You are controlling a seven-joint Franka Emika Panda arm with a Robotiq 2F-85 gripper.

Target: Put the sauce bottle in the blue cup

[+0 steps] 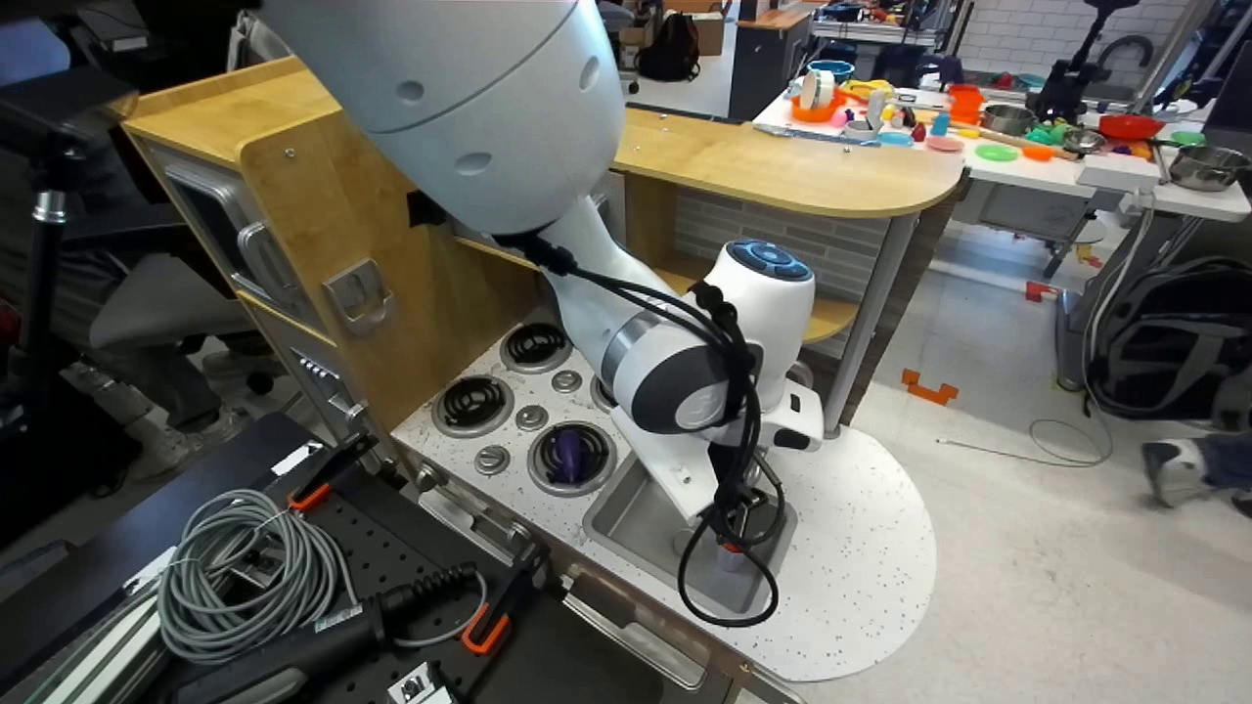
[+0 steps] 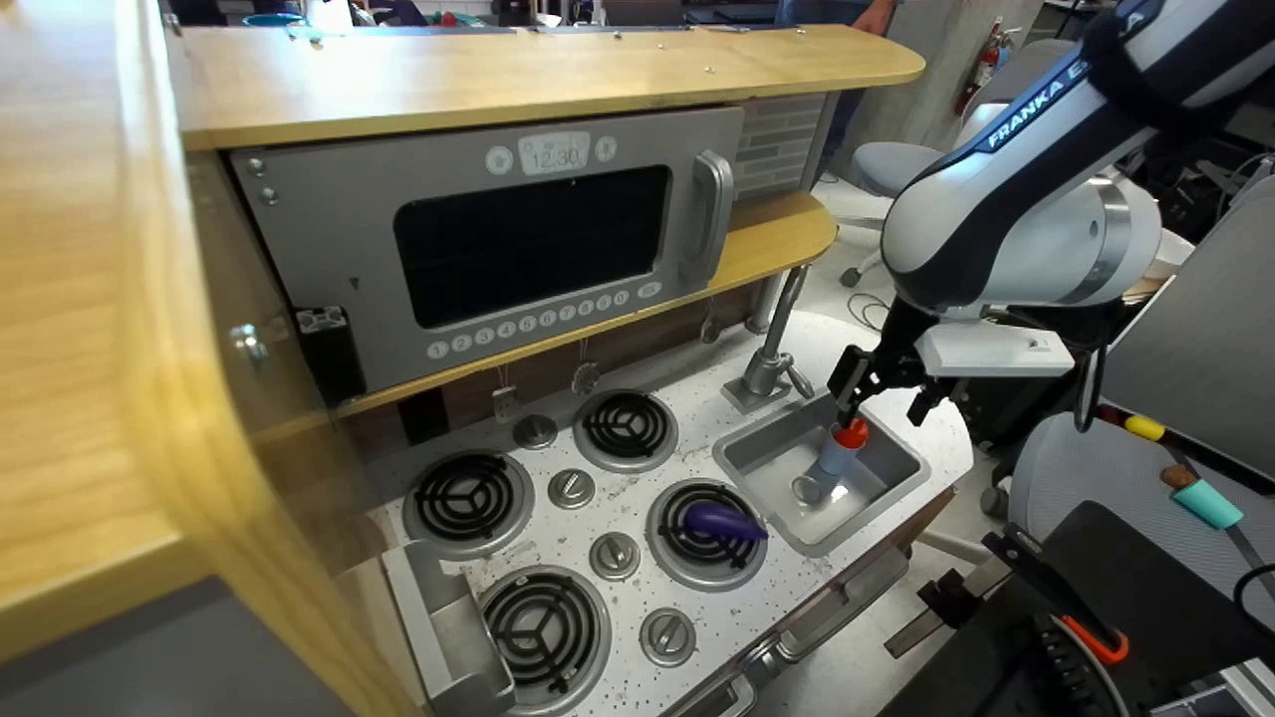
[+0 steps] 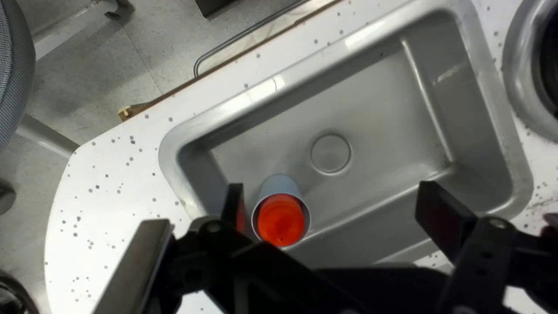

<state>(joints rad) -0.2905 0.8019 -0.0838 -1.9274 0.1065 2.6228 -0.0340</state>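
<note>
Red sauce bottle (image 3: 281, 218) sits inside blue cup (image 3: 279, 184), one red end up at the cup's mouth. Cup stands in gray sink (image 3: 375, 104), near the round drain mark (image 3: 331, 152); sink is set into speckled white tabletop (image 3: 113, 187). Tool (image 3: 333, 203) is over the sink, fingers spread wide; one is just beside the cup, contact hard to judge from this angle. Purple toy (image 2: 719, 520) lies on a burner (image 2: 702, 577).

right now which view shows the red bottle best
Wrist view: the red bottle looks largest, nothing covering its exposed end. In an exterior view it is small at the mouth of the blue cup; in an exterior view, just a red sliver.
</note>
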